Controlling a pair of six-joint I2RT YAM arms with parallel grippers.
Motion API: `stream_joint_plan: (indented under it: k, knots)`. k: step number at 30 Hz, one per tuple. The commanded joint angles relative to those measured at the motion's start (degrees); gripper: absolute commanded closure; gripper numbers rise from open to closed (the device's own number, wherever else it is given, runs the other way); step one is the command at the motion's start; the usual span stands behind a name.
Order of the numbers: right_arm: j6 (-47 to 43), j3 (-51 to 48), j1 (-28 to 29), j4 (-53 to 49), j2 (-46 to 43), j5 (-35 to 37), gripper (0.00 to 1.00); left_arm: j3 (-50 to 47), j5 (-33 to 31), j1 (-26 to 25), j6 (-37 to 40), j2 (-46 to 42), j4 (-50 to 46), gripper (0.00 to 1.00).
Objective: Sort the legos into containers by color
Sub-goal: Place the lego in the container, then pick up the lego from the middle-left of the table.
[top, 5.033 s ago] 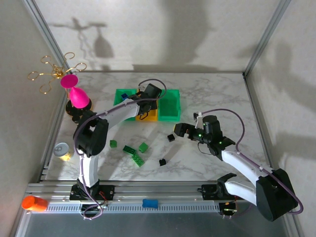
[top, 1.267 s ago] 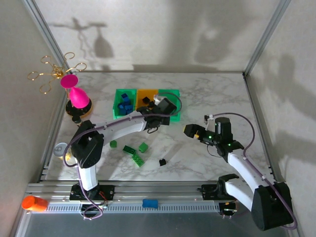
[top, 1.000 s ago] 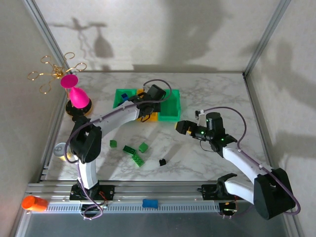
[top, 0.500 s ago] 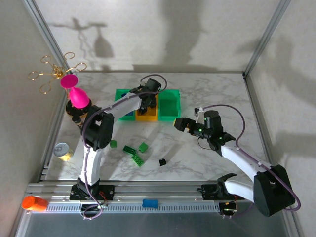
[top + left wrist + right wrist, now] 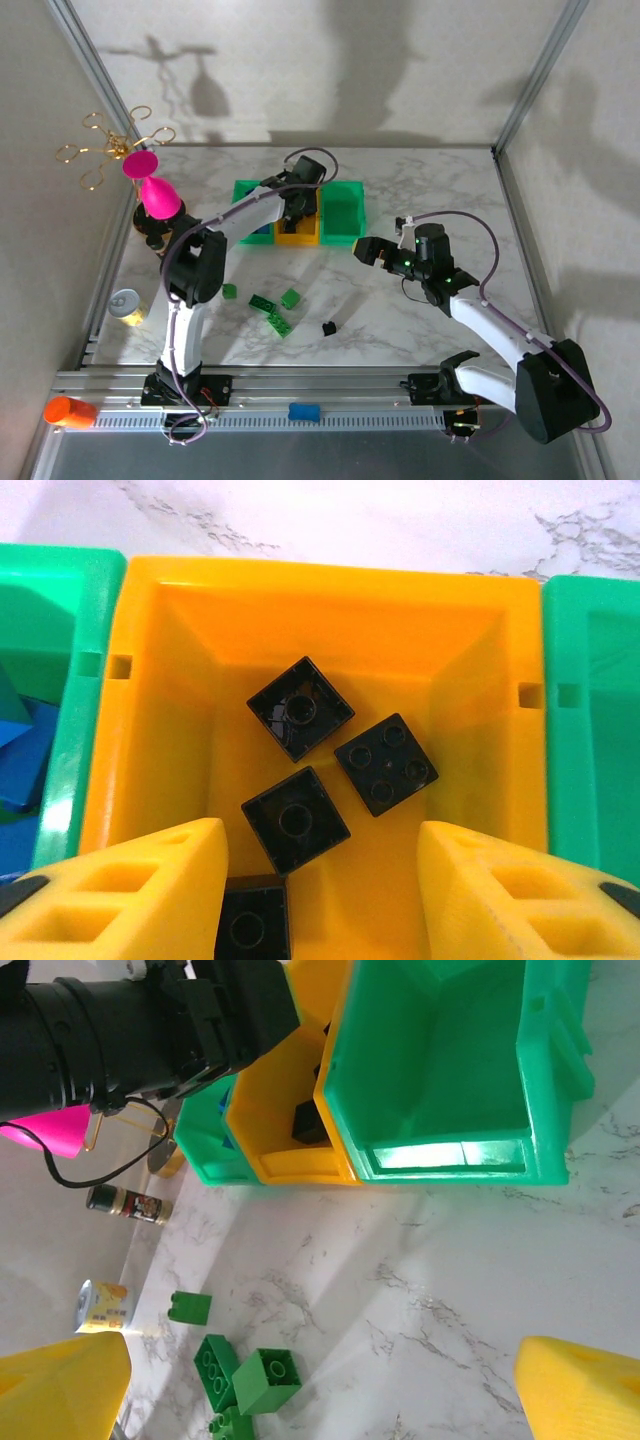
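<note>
Left gripper (image 5: 320,880): fingers are parted, with no grip made. Four black bricks (image 5: 300,708) are seen beneath them in the orange bin (image 5: 150,590). Blue bricks (image 5: 22,760) are lodged in the left green bin (image 5: 60,580).

Right gripper (image 5: 320,1370): fingers are spread wide and held near the right green bin (image 5: 450,1160).

Green bricks (image 5: 279,323) and one black brick (image 5: 328,327) are scattered on the table (image 5: 430,180).

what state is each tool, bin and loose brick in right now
left tool, open, nothing held, over the orange bin
right tool, open, nothing held
orange bin, holds four black bricks
left green bin, holds blue bricks
right green bin, empty
green bricks, loose on the table
black brick, loose on the table
</note>
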Motion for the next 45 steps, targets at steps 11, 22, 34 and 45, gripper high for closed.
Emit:
stream_joint_plan:
  k: [11,22,34,45]
  knots:
    - [-2.58,-3.13,0.26,-8.32,-5.25,4.06,0.01,-23.95,1.96,-10.33,-6.53,-25.53,2.35,0.47]
    - [-3.6,-7.86,0.23,-13.94,-9.63,2.95,0.01,-37.15,2.6,-28.18,-20.62,-31.91,0.23,0.45]
    - [-2.14,-11.06,0.19,-12.68,-11.21,2.41,0.01,-39.73,6.52,-37.85,-28.78,-25.34,2.49,0.38]
    - [-1.89,-12.14,0.19,-11.71,-11.72,3.04,0.01,-40.5,7.59,-39.1,-31.32,-19.12,5.43,0.4]
